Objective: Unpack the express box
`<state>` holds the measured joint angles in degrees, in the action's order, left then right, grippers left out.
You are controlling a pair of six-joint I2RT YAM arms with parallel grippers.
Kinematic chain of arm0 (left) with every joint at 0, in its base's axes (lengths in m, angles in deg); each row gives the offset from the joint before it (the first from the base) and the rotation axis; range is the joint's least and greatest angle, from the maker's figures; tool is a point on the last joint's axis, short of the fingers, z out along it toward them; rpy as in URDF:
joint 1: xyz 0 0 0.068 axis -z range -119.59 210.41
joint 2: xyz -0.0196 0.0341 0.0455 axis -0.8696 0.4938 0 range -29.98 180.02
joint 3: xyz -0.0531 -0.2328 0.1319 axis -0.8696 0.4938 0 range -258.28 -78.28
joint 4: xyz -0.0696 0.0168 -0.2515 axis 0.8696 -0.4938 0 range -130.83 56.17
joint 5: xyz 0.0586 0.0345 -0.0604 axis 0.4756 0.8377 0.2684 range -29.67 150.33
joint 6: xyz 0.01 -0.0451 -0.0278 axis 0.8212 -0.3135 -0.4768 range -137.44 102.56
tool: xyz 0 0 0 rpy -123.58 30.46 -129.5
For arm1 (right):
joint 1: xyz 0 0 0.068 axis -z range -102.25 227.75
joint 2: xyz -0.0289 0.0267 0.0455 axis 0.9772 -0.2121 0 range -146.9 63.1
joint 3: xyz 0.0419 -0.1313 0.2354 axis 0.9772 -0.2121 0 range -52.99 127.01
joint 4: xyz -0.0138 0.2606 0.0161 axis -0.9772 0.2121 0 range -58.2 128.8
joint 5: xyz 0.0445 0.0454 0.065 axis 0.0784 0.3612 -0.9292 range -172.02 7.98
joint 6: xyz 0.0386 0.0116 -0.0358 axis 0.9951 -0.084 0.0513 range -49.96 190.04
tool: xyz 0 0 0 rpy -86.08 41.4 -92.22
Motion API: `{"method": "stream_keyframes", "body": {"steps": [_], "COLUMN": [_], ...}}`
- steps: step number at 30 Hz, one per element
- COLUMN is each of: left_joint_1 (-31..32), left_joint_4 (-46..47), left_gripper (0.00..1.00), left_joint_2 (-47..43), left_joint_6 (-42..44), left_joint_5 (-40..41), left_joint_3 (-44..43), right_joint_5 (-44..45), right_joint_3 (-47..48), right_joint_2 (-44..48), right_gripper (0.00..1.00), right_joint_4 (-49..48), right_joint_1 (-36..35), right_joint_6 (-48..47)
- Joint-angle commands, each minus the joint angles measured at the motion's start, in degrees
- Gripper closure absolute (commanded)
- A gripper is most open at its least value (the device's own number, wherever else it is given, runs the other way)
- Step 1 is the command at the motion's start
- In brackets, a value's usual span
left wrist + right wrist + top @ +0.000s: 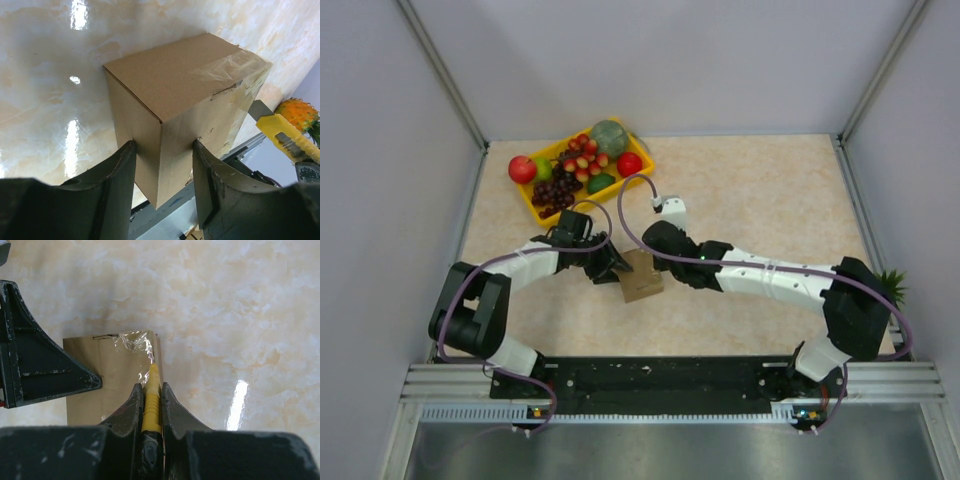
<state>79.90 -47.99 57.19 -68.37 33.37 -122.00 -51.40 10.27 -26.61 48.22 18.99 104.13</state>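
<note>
Bolted side by side at the near edge of a marble-patterned counter, the left arm and right arm bend inward and meet at the express box. The box stands on the counter a little left of centre, between the two. Its lid flap lies closed under a strip of wrinkled clear tape.

From the left, the left end effector is partly spread and clamps the brown cardboard box across one upright corner. A dark finger presses against each of the two faces that meet there.

From the right, the right end effector is pressed together on a yellow utility knife, pinching its handle. The knife points away from the wrist, its tip just at the taped edge of the box. Whether the blade touches the tape cannot be told.

Farther back, at the far left of the counter and well apart from the box, a yellow tray holds red apples, dark grapes and other fruit.
</note>
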Motion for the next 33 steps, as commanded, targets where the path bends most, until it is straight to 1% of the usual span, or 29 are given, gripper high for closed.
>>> {"method": "stream_keyframes", "body": {"steps": [1, 9, 17, 33], "left_joint_1": [-0.68, -1.03, -1.38, -1.38], "left_joint_4": [-4.22, -3.78, -4.22, -4.57], "left_gripper": [0.71, 0.72, 0.73, 0.74], "left_joint_2": [3.61, 4.49, 4.49, 4.58], "left_joint_6": [-3.20, -3.91, -3.64, -3.91], "left_joint_5": [4.46, 4.72, 5.78, 6.66], "left_joint_3": [1.45, 1.80, 1.89, 2.24], "right_joint_5": [-4.24, -7.31, -8.64, -14.70], "right_joint_3": [2.56, 1.34, -0.07, 0.37], "right_joint_2": [0.15, 0.94, 4.19, 6.04], "right_gripper": [1.00, 1.00, 1.00, 1.00], "right_joint_4": [8.27, 10.99, 13.89, 19.52], "right_joint_1": [-1.62, -1.71, -1.71, -1.71], "right_joint_6": [-0.33, -2.62, -2.53, -1.13]}}
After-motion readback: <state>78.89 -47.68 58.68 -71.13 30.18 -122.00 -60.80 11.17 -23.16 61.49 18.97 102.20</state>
